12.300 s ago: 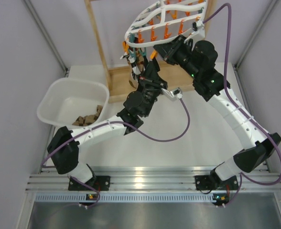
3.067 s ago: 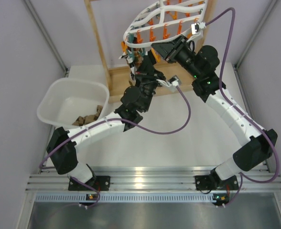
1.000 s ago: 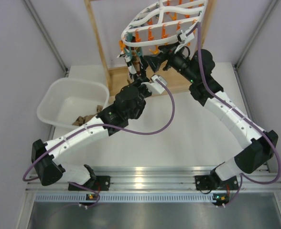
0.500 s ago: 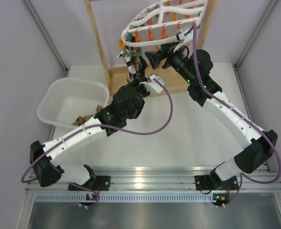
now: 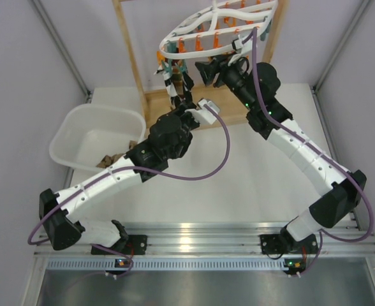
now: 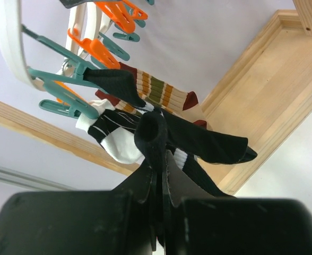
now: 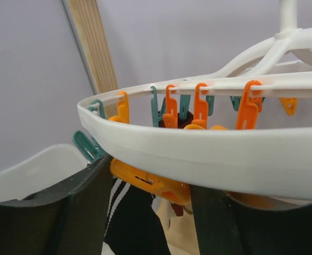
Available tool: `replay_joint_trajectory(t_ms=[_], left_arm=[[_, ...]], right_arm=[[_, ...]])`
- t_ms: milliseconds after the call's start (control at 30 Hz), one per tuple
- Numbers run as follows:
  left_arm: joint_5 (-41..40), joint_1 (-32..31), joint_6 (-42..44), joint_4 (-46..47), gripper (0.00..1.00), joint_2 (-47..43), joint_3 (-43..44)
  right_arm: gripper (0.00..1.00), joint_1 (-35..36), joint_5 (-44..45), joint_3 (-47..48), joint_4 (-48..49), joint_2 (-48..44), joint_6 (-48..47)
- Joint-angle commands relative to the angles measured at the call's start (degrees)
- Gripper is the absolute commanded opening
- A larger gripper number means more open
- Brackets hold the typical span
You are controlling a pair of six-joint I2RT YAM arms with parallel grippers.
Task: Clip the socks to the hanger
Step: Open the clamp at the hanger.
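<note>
The white lattice hanger (image 5: 220,18) hangs at the top from the wooden stand, with orange and teal pegs below its rim (image 7: 209,156). My left gripper (image 5: 186,105) (image 6: 157,155) is shut on a black sock with white cuff bands (image 6: 209,142) and holds it up just under the teal pegs (image 6: 66,66) at the hanger's left end. Several socks hang there, one with brown and green stripes (image 6: 158,94) and one black and white (image 6: 113,135). My right gripper (image 5: 205,67) (image 7: 148,187) has its fingers on either side of an orange peg (image 7: 156,186) under the rim, touching it.
A white tub (image 5: 79,131) with brownish socks (image 5: 118,158) stands at the left. The wooden stand's post (image 5: 129,51) and base (image 5: 159,108) lie behind and under the hanger. Grey walls close in both sides. Purple cables loop from both wrists.
My right gripper has turned under the rim, and the hanger has swung slightly left and up. My left gripper with the sock has barely moved in the last second.
</note>
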Motion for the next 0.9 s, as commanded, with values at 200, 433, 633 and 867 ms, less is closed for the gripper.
replay_joint_trajectory(t_ms=[200, 433, 633, 867], left_arm=[[0.1, 0.5, -0.9, 1.2, 0.00, -3.2, 0.2], [0.6, 0.5, -2.6, 2.0, 0.00, -4.3, -0.8], [1.5, 0.5, 0.2, 8.4, 0.00, -6.4, -4.9], [2.8, 0.5, 7.8, 28.7, 0.00, -6.5, -11.7]], right_arm=[[0.24, 0.9, -2.8, 2.3, 1.1, -0.3, 2.6], [0.00, -0.3, -6.5, 2.4, 1.4, -0.1, 8.8], [0.00, -3.1, -11.4, 2.9, 1.1, 0.9, 19.6], [0.00, -5.3, -15.2, 1.7, 5.4, 2.2, 31.0]])
